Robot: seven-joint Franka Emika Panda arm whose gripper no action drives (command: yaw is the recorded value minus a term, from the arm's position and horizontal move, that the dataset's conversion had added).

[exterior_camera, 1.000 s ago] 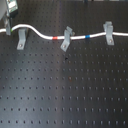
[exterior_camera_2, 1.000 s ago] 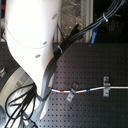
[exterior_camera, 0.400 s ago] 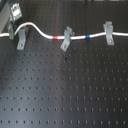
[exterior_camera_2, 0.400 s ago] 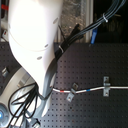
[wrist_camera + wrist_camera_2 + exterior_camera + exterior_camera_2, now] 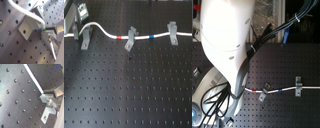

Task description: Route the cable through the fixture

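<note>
The white cable runs along the back of the black perforated board, its red band and blue band showing in both exterior views. The fixture is the grey forked clip at the first exterior view's left. There the cable humps up over its top. The first wrist view shows the cable curving over the fixture into my gripper, which is shut on it. Whether the cable sits in the fork I cannot tell. My gripper sits just beside the fixture.
The cable passes through a tilted grey clip in the middle and a squat upright clip at the first exterior view's right. The white arm with its black cable bundle fills the second exterior view's left and hides the gripper.
</note>
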